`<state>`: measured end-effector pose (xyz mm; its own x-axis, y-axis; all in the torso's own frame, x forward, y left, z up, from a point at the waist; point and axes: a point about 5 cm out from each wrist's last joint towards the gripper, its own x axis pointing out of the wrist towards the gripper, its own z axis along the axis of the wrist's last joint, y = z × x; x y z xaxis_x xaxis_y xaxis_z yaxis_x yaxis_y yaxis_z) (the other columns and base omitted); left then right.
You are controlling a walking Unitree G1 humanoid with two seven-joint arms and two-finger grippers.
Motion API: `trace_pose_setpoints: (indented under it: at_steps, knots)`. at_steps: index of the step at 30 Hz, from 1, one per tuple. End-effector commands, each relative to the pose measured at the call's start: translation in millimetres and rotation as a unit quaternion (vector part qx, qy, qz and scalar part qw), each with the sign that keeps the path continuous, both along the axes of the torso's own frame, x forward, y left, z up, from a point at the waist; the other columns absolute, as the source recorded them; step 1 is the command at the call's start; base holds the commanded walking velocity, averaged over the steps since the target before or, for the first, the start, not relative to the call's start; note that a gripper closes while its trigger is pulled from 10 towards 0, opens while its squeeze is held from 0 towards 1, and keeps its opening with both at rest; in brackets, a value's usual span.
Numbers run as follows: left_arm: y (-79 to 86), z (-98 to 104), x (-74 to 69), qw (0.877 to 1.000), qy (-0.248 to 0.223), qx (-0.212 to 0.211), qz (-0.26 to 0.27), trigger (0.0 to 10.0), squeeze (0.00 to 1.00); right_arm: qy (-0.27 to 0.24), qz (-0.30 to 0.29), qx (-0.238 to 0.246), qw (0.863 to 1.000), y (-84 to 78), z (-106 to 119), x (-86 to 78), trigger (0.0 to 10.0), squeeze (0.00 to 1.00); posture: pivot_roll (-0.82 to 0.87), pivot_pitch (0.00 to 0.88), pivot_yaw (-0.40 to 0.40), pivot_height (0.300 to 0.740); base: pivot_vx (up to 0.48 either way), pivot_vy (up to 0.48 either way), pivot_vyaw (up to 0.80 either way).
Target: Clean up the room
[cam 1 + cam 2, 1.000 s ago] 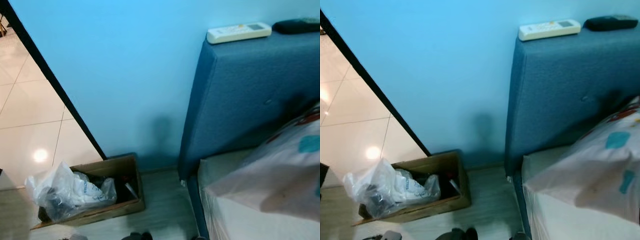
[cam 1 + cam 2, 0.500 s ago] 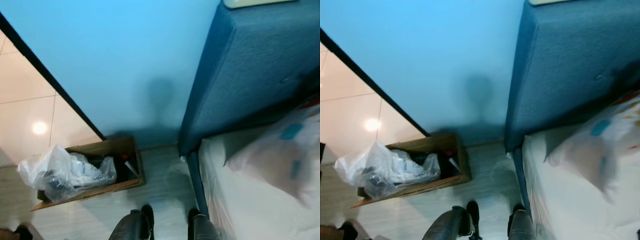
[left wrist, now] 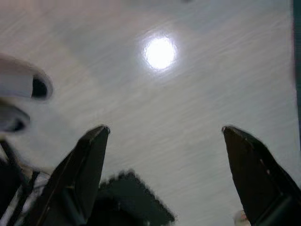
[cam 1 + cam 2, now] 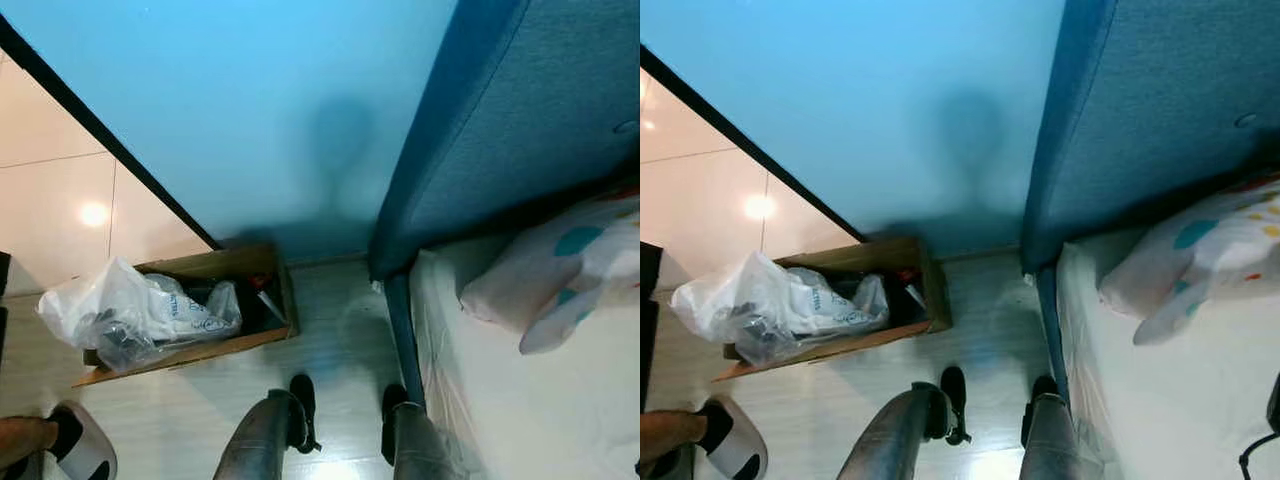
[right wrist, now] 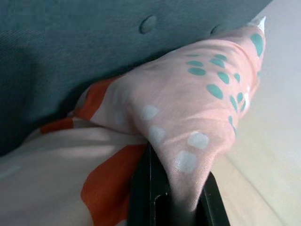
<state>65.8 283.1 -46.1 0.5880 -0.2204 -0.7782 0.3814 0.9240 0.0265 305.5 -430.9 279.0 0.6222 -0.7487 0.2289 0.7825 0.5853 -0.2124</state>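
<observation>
Right wrist view: the right gripper (image 5: 171, 197) has its black fingers (image 5: 143, 188) pinched on a fold of the pillow (image 5: 188, 108), a pale pink cover with teal dots, white squares and orange patches, pressed up against the blue headboard (image 5: 70, 52) with its buttons. In the head views the pillow (image 4: 570, 275) lies at the head of the bed (image 4: 540, 400), on the white mattress, touching the headboard (image 4: 520, 130). The left gripper (image 3: 164, 136) hangs over the pale wood floor (image 3: 188, 94), its two fingers (image 3: 89, 155) spread wide apart and holding nothing. On the floor against the blue wall (image 4: 250, 100), near the bed's corner, stands a cardboard box (image 4: 255, 265) with a white plastic bag (image 4: 120, 310) spilling out of it. The robot's legs (image 4: 265, 440) stand between box and bed. A person's foot in a slipper (image 4: 80, 455) shows on the robot's left.
</observation>
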Motion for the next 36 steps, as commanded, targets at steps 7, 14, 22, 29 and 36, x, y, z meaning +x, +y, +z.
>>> trace_pose_setpoints:
  at_steps: [7, 14, 22, 29, 36]
  knots:
    - [-10.7, -13.7, -17.1, 0.999, 0.047, -0.014, 0.018, 10.0, 0.00, 0.012, 0.030, 0.009, 0.999, -1.6, -24.1, -5.6, 10.0, 0.00, 0.20, 0.550, 0.079, 0.740, 0.000, 0.000, 0.00]
    - [-8.0, -21.8, -19.2, 0.997, 0.077, 0.004, 0.029, 10.0, 0.00, 0.079, -0.028, 0.036, 0.996, -18.3, -75.8, -36.2, 10.0, 0.00, 0.18, 0.484, 0.064, 0.740, 0.000, 0.000, 0.00]
    - [-18.3, -32.3, 1.0, 0.996, 0.078, 0.006, 0.037, 10.0, 0.00, 0.161, -0.061, 0.039, 0.984, -28.3, -93.1, -52.3, 10.0, 1.00, 0.14, 0.424, 0.044, 0.740, 0.000, 0.000, 0.00]
    - [-44.8, -42.4, 33.3, 0.997, 0.069, -0.008, 0.045, 10.0, 0.00, 0.213, -0.088, 0.058, 0.971, -37.6, -98.2, -65.1, 10.0, 1.00, 0.08, 0.324, 0.017, 0.740, 0.000, 0.000, 0.00]
    - [-52.9, -45.9, 54.5, 0.995, 0.076, 0.003, 0.067, 10.0, 0.00, 0.311, -0.050, 0.059, 0.947, -36.5, -93.5, -61.8, 10.0, 1.00, 0.04, 0.200, 0.012, 0.740, 0.000, 0.000, 0.00]
